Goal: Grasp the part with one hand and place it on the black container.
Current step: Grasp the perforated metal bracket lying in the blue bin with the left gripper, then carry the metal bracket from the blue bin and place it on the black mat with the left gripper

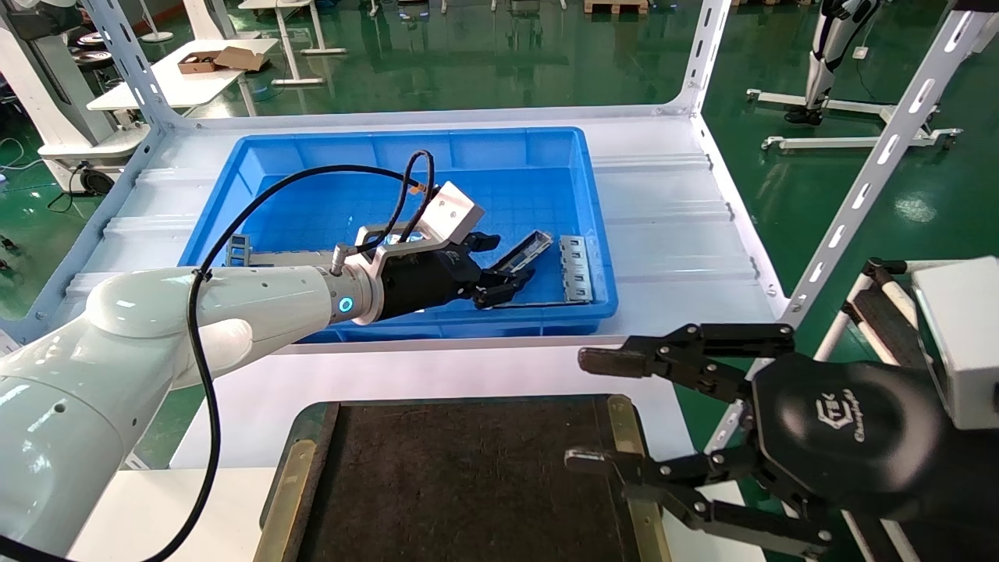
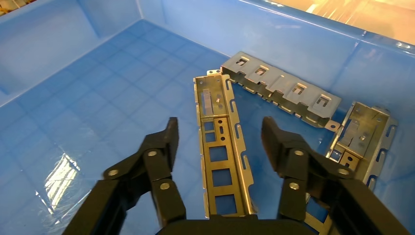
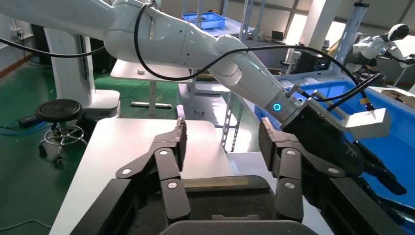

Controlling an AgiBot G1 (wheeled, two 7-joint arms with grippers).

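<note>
The part (image 1: pixel 527 250), a slim grey metal channel with rectangular cutouts, lies on the floor of the blue bin (image 1: pixel 406 136). In the left wrist view the part (image 2: pixel 220 156) runs lengthwise between the jaws. My left gripper (image 1: pixel 499 269) is open just above it, one finger on each side (image 2: pixel 219 127), not touching. The black container (image 1: pixel 468 484) is a shallow felt-lined tray with brass strips at the near edge of the table. My right gripper (image 1: pixel 587 410) is open and empty over the tray's right edge, also shown in the right wrist view (image 3: pixel 222 129).
A flat silver plate with tabs (image 1: pixel 576 269) lies beyond the part, also in the left wrist view (image 2: pixel 281 88). Another channel piece (image 2: pixel 362 132) leans by the bin wall. A grey ladder-like strip (image 1: pixel 238 251) lies at the bin's left. White rack posts (image 1: pixel 851 195) stand at the right.
</note>
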